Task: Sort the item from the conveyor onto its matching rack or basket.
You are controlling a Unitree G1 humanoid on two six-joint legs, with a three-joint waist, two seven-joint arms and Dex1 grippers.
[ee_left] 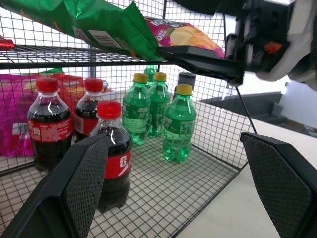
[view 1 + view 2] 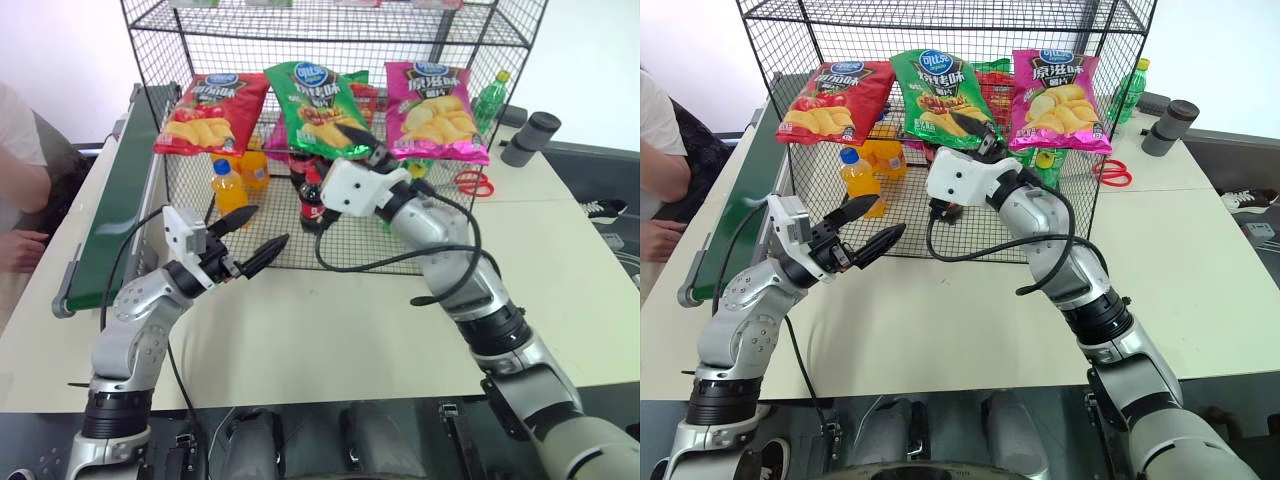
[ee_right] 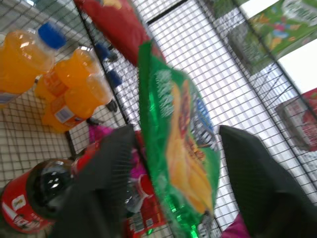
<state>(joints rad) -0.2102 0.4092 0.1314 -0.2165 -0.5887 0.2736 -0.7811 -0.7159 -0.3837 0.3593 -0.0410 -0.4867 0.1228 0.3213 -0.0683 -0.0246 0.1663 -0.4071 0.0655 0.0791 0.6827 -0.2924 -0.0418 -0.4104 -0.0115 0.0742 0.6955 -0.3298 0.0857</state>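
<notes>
The green chip bag [image 2: 318,110] lies on the middle shelf of the black wire rack [image 2: 160,20], flanked by a red chip bag [image 2: 212,112] on the robot's left and a pink-magenta chip bag [image 2: 436,112] on its right. The bag's lower edge overhangs the shelf front. The right gripper [image 2: 364,146] is at that lower edge; in the right wrist view its two black fingers [image 3: 101,183] stand apart with the bag between them, and whether they press the bag cannot be told. On the tier below stand orange drink bottles [image 2: 229,190], cola bottles [image 1: 47,121] with red caps, and green soda bottles [image 1: 178,124]. The left gripper [image 2: 256,238] hovers over the cream table [image 2: 330,330] just in front of the rack's lower tier, fingers spread wide and holding nothing. The dark-green conveyor [image 2: 120,195] runs along the table's left side. Beyond it a person's hand [image 2: 20,250] rests at the table edge. Red scissors [image 2: 474,183] lie right of the rack.
</notes>
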